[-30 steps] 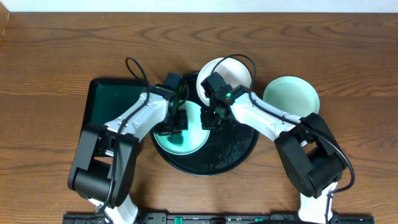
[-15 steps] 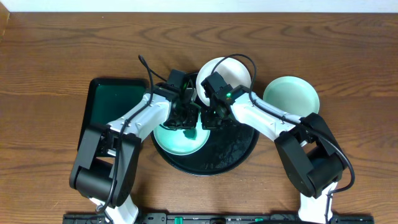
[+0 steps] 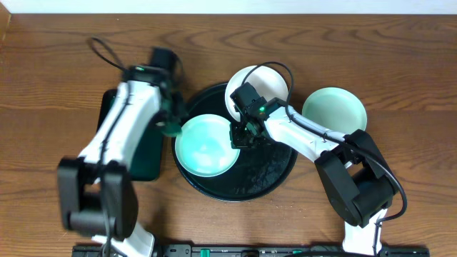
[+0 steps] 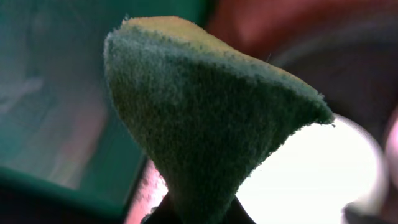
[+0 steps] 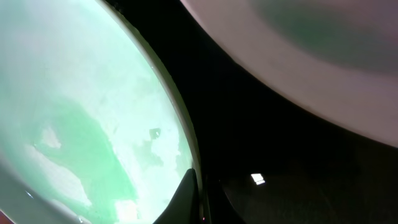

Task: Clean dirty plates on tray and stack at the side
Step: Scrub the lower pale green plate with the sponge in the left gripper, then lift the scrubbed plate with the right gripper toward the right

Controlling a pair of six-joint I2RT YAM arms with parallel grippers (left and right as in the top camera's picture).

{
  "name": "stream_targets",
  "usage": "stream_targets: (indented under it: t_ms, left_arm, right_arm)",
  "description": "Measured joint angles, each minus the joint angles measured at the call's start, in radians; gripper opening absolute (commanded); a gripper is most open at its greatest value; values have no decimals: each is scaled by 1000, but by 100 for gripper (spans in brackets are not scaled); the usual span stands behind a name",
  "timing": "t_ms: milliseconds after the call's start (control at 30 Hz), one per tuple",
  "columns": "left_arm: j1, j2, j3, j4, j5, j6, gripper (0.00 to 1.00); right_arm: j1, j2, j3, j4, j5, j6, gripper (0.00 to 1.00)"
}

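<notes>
The black tray (image 3: 268, 175) holds a pale mint plate (image 3: 205, 146) at its left and a white plate (image 3: 268, 80) at its far rim. A third mint plate (image 3: 334, 108) lies on the table to the right. My right gripper (image 3: 238, 135) is shut on the right rim of the mint plate (image 5: 74, 106); one finger lies inside the rim (image 5: 189, 193). My left gripper (image 3: 170, 125) is shut on a green sponge (image 4: 205, 118) and holds it beside the tray's left edge, off the plate.
A dark green rectangular tray (image 3: 146, 153) lies left of the black tray, partly under my left arm. The white plate also shows in the right wrist view (image 5: 311, 56). The wooden table (image 3: 400, 57) surrounds everything.
My left gripper has lifted the sponge off the mint plate and swung left to the tray's edge. The plate's centre now shows without the smear. The right gripper has stayed on the rim.
</notes>
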Motion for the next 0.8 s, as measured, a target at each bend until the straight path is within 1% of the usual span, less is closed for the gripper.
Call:
stream_targets:
  t_ms: [167,300,367,433,567,667,800]
  left_arm:
    - [97,-154,54,15,-10,24,7]
    - [146,-168,55,-11,-22,41,7]
    - [161,-161,55,-16,-24,45,8]
    - [169,-160,55,-16,-24,45,7]
    - [170,-160,55,-14,-26,45,7]
    - [170,-160,55,-13,-26,45,7]
    - [170,-160,55,-9,-26,45,7]
  right_arm:
    - [1,0,0,0,2,-5,1]
    - [22,-17,0,-30,53,-33,1]
    - [47,-64,0,-64,134,-60,1]
    - [65,-120,0,-71,204,-80,1]
    - [117,-254,0,-76,407,-135,1]
    - [151,-304,0,-79,533,-177,1]
    - [241,-336,0,-79,779,-252,1]
